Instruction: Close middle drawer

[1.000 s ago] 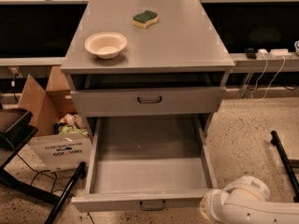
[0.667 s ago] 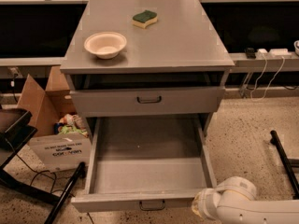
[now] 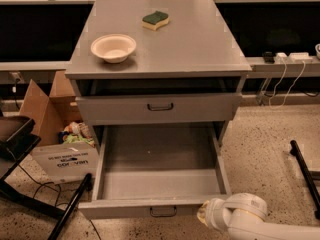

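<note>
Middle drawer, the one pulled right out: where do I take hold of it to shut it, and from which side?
Grip the small dark loop handle centred on the low front panel, coming from the front, since the long tray juts toward the camera. The end effector sits by the panel's right end.

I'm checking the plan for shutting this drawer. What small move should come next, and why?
Probably push the front panel toward the cabinet: the middle drawer stands pulled far out, and the gripper sits by the panel's right end.
</note>
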